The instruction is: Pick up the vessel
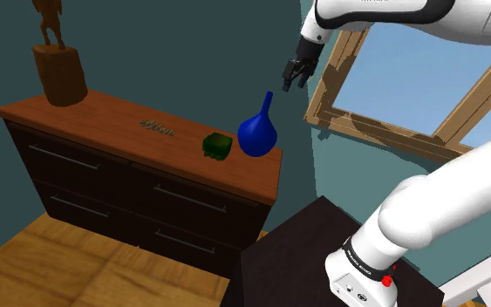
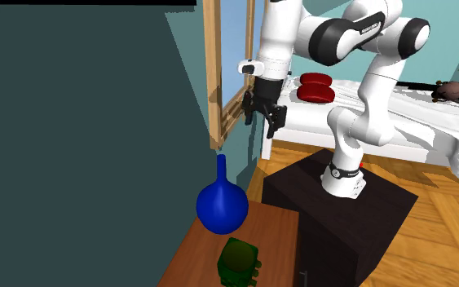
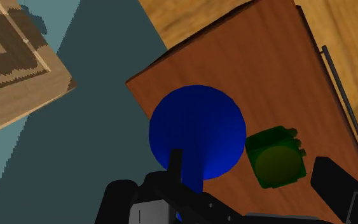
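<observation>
blue vase (image 1: pixel 256 135), round-bellied with a thin upright neck, stands on the top of a wooden dresser (image 1: pixel 104 118), at the end nearest the robot and close to the teal wall (image 1: pixel 191 52).

starting nearest in the shoulder view, the dark box stand (image 1: pixel 296 253) sits at the lower right, with the white arm (image 1: pixel 426 209) rising from it and arching over toward the dresser. the black gripper (image 1: pixel 289 85) hangs in the air above the vase, a little to the shoulder view's right of its mouth and not touching it. its fingers stand apart and hold nothing. in the wrist view the vase (image 3: pixel 196 130) lies below the gripper (image 3: pixel 228 191), its neck pointing up toward the hand.

just beside the vase, toward the dresser's front edge, sits a small green boxy object (image 1: pixel 217 146); the two look very close, but whether they touch is unclear. further along the top lies a small flat item (image 1: pixel 158 127), too small to name. at the far end stands a carved wooden figure on a stump (image 1: pixel 58 61).

behind the gripper, a wooden window frame (image 1: pixel 392 96) is set in the wall.
</observation>
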Available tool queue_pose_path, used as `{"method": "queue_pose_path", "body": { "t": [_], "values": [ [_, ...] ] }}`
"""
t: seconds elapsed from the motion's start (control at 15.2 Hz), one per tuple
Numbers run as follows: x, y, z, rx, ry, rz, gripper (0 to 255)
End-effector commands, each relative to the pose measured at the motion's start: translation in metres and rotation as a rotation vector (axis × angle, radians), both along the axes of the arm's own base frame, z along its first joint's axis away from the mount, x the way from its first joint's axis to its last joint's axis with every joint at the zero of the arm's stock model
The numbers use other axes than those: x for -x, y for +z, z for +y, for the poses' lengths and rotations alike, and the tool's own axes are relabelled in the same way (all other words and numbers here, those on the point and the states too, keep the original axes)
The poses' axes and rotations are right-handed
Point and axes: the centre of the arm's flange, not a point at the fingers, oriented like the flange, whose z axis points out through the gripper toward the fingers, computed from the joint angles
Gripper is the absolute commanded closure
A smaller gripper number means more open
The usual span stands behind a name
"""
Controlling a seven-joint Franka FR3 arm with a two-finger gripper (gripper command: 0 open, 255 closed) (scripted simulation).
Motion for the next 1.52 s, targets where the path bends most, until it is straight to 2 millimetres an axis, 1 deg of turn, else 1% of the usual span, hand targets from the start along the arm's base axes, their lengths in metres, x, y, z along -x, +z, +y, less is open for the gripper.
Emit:
{"method": "queue_pose_path", "body": {
  "t": [0.0,0.46,0.53,0.99,1.12,1.19,1.45],
  "values": [
    [-0.022,-0.008,-0.006,0.001,0.006,-0.004,0],
    [-0.106,-0.034,-0.028,0.001,0.025,-0.014,0],
    [-0.115,-0.037,-0.030,0.001,0.027,-0.015,0],
    [-0.115,-0.074,-0.030,0.001,0.027,-0.015,0],
    [-0.115,-0.077,-0.030,0.001,0.027,-0.015,0],
    [-0.114,-0.077,-0.030,0.001,0.027,-0.015,255],
    [-0.114,-0.076,-0.030,0.001,0.027,-0.015,255]
  ]
}}
